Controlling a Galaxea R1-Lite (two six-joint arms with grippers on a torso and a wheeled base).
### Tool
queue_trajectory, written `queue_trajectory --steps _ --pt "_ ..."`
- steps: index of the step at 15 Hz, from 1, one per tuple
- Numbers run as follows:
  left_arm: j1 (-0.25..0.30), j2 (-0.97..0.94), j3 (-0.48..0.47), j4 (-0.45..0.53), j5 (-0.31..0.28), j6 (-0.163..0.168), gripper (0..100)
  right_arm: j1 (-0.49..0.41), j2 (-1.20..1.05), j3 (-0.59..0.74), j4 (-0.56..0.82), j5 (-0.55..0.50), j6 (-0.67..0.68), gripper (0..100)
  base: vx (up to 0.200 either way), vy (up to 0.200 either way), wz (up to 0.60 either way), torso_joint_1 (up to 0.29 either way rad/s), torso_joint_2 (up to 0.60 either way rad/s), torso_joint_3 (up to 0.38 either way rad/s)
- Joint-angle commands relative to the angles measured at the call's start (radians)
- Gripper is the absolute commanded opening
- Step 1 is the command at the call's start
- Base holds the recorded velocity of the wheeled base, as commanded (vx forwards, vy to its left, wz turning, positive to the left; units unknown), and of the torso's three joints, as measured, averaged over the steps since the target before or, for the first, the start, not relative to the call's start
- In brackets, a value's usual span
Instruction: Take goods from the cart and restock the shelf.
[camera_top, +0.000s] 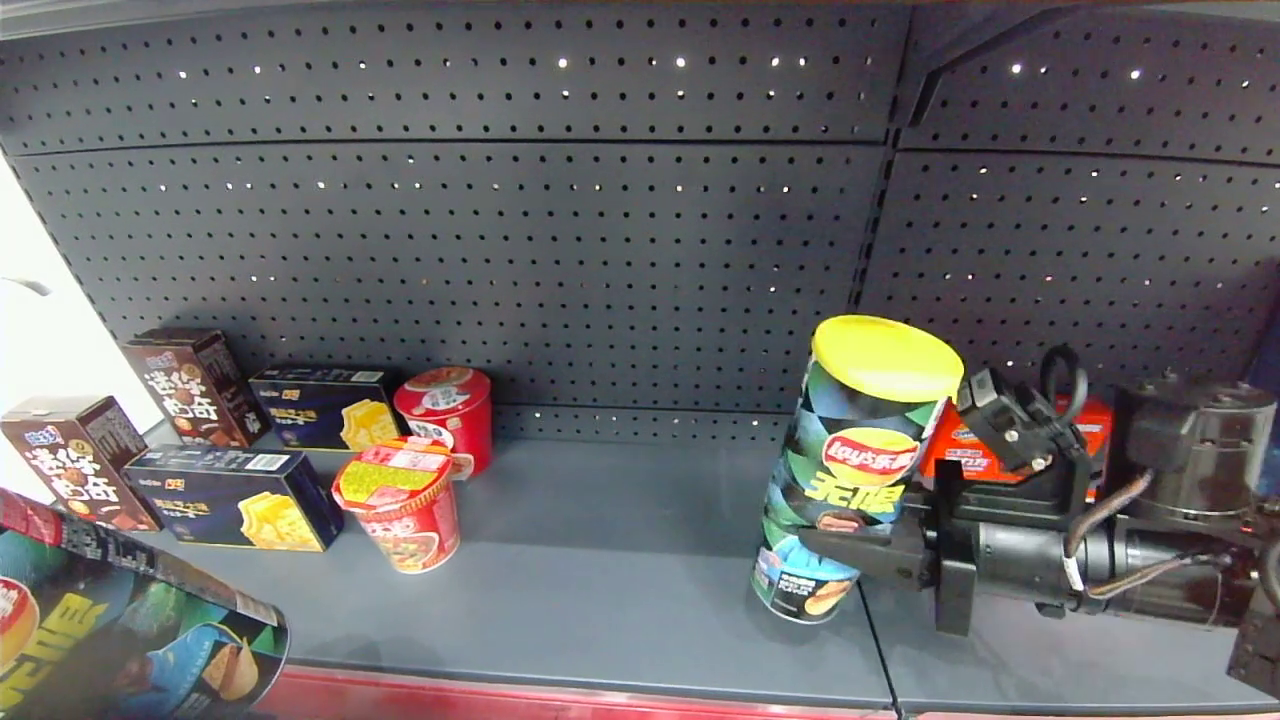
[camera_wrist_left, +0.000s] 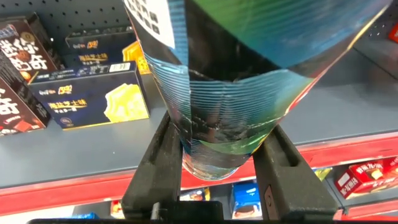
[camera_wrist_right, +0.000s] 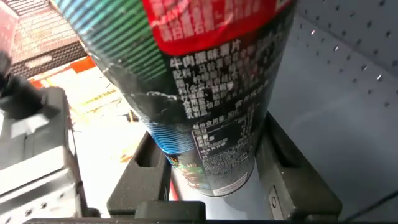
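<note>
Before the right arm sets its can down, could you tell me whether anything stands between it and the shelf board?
Nothing visible does. The can, clamped in the right gripper, is tilted with its base at or just above bare shelf board; the red cup to its left and the orange box behind the gripper stand clear.

Seen: one chip can (camera_top: 860, 460), a tall tube with a yellow lid and dark green-blue wrap with a red-yellow logo, clamped low on its body between the fingers of the right gripper (camera_wrist_right: 211, 171). It stands near upright with a slight lean, base down at the grey shelf (camera_top: 620, 600) just below the fingers; contact unclear. The second chip can (camera_wrist_left: 242, 74), same wrap, sits tilted in the left gripper (camera_wrist_left: 217, 158), gripped near its base, over the shelf's red front lip.
</note>
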Motion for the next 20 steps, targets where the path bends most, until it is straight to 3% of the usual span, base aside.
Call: queue_trajectory --steps 1,5,20 --pt "0.001 -0.007 -0.001 0.0 -0.001 0.0 0 0.002 -0.049 0.094 -0.02 0.001 -0.002 0 0.0 0.0 0.0 0.0 0.0 0.0" --pt "0.001 -0.007 -0.016 0.0 -0.001 0.0 0 -0.004 -0.019 0.152 -0.074 0.004 -0.002 0 0.0 0.0 0.0 0.0 0.0 0.0" --pt "0.001 -0.006 -0.021 0.0 0.001 0.0 0 -0.044 0.155 0.118 -0.132 0.008 -0.002 0 0.0 0.0 0.0 0.0 0.0 0.0"
